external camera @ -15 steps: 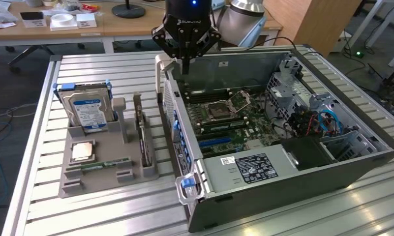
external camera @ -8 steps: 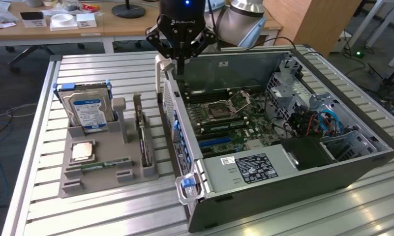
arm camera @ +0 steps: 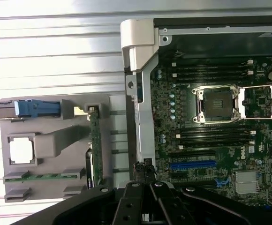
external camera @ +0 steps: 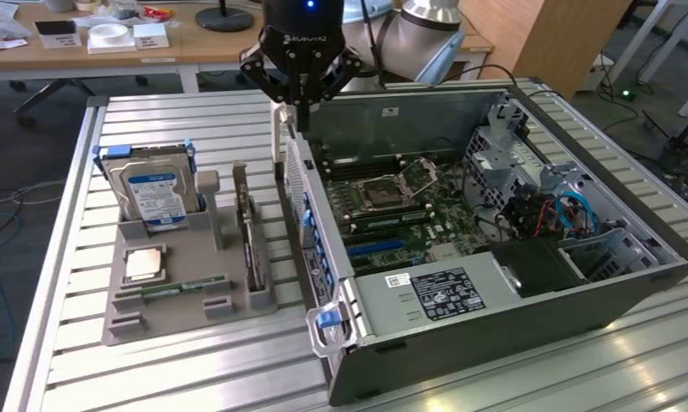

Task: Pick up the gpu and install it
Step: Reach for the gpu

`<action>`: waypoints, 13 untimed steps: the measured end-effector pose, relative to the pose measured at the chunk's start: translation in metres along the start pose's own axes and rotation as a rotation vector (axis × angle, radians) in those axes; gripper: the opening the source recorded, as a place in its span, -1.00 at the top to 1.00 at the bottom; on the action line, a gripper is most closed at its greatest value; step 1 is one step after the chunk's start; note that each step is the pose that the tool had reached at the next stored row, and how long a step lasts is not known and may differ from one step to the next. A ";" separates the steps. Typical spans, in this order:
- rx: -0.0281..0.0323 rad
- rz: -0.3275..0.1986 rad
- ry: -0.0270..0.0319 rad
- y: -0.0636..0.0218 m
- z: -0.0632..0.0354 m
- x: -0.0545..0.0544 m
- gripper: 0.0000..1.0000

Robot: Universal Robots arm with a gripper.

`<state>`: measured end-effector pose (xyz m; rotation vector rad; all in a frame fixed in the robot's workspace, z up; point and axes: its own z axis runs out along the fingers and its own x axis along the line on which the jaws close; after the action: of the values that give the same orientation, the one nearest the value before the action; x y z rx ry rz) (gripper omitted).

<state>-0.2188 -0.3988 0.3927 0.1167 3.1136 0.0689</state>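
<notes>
One hard drive [external camera: 149, 184], one CPU [external camera: 145, 263] and one memory stick [external camera: 183, 286] in grey holder [external camera: 131, 330], one gpu [external camera: 248, 236] on edge in slot nearest one open computer case [external camera: 435, 296]; gripper [external camera: 302, 110] hangs vertical above case wall beside holder, fingers pressed together, clear of gpu.

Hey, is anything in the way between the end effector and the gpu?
Nothing visible. The shut end effector hangs above the computer case's wall; the gpu stands on edge in the gray holder beside it, top edge uncovered.
</notes>
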 end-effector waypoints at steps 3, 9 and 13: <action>0.0001 0.000 0.0001 -0.0004 0.0000 0.005 0.79; 0.0001 0.000 0.0001 -0.0012 0.0000 0.016 0.79; 0.0000 0.000 0.0000 -0.0017 0.0001 0.022 0.79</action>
<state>-0.2409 -0.3989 0.3921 0.1165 3.1137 0.0688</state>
